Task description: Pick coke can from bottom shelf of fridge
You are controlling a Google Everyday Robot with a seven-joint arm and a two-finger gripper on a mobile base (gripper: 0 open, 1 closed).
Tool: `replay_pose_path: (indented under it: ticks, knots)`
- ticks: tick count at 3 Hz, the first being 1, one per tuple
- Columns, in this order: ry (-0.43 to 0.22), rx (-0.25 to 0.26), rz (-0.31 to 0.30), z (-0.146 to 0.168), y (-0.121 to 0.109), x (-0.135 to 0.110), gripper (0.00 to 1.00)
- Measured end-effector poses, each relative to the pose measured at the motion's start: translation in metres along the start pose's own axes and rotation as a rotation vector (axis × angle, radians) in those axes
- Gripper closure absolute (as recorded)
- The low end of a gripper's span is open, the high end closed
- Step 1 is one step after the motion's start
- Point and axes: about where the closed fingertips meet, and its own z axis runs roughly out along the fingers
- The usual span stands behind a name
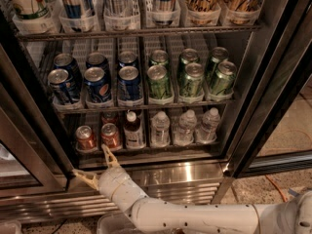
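- My gripper (91, 161) hangs below and in front of the bottom shelf (161, 148), level with the fridge (195, 172) base panel — jaws spread wide, holding nothing.
- The coke can (86, 138) stands upright at the front left of that shelf, up and further in from my jaws.
- A second red can (110, 135) sits just beside it on the right; my upper fingertip (106, 151) points at its foot.
- Its long axis is vertical, so I judge I must rise and reach in — one finger on each side of it.
- A dark bottle (132, 129) stands further right, apart from my path.
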Motion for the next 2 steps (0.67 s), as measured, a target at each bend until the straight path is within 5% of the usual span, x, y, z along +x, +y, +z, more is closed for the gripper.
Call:
replay_pose_path:
  ticks: [2]
  knots:
    - [0.006,0.008,0.018,0.0033,-0.004,0.0073,0.33]
